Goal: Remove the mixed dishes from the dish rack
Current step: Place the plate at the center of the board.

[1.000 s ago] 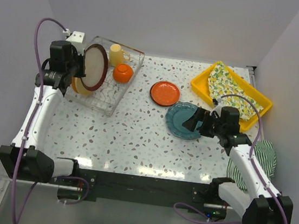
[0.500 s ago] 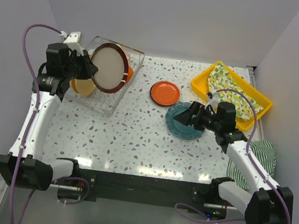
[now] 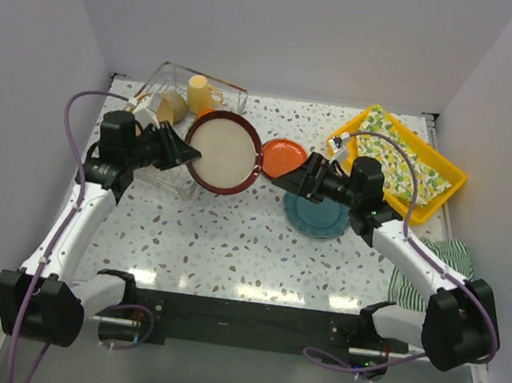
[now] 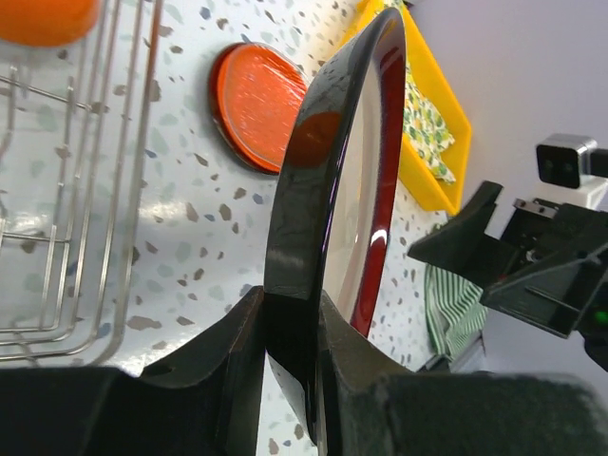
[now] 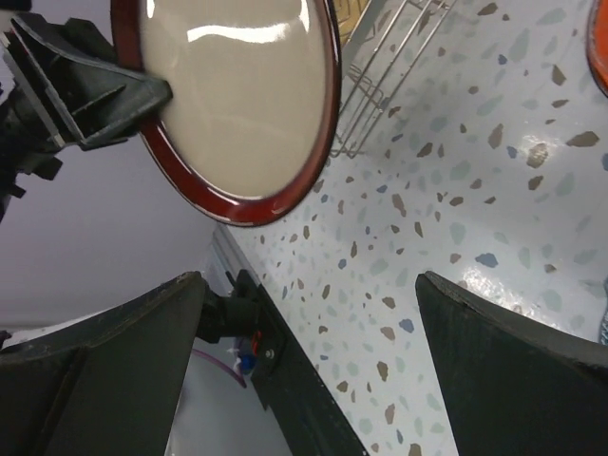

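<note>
Glossy round cream-faced plate (image 3: pixel 224 152) in left gripper (image 3: pixel 185 153) over speckled table (image 3: pixel 232 235).

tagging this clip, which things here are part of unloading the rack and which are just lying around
Job in hand: rack, brown plate in the left hand, orange plate, teal plate, mug, tan plate, orange bowl.
Lying about: yellow tray, lemon cloth, striped towel.

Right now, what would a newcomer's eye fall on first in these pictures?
The big dark plate with a cream face, held in the air by the left gripper beside the wire rack. The right gripper stands wide open just to its right, near an orange plate.
</note>
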`<state>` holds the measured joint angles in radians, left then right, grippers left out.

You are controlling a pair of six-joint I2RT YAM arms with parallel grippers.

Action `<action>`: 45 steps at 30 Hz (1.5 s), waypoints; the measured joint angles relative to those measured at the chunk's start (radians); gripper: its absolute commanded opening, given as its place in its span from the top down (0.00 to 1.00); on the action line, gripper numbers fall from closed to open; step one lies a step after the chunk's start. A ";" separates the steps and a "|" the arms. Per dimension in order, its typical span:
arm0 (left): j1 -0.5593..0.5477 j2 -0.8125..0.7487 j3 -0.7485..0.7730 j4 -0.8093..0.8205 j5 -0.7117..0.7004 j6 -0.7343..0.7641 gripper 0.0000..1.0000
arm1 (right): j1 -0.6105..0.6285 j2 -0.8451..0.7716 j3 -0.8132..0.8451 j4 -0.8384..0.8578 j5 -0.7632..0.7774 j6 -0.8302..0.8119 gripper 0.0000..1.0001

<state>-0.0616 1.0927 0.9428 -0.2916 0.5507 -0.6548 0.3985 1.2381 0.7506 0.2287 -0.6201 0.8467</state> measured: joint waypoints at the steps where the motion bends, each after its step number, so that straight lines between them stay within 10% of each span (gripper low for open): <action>1: -0.008 -0.006 -0.015 0.016 0.008 -0.018 1.00 | 0.009 0.013 0.007 0.012 0.000 0.007 0.02; 15: -0.058 -0.052 -0.156 0.259 0.097 -0.217 1.00 | 0.100 0.183 0.071 0.170 -0.003 0.098 0.24; 29: -0.060 -0.077 -0.228 0.323 0.105 -0.269 0.99 | 0.093 0.183 0.073 0.192 -0.013 0.136 1.00; 40: -0.066 -0.093 -0.222 0.245 0.091 -0.154 0.14 | 0.090 0.098 0.023 0.089 0.001 0.084 1.00; 45: -0.066 -0.094 -0.144 0.117 -0.003 -0.025 0.00 | 0.043 0.064 -0.048 -0.001 -0.001 0.068 1.00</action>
<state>-0.1276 0.9985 0.7986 -0.1745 0.5476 -0.6800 0.4419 1.3022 0.7025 0.2279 -0.6209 0.9142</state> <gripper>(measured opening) 0.942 0.204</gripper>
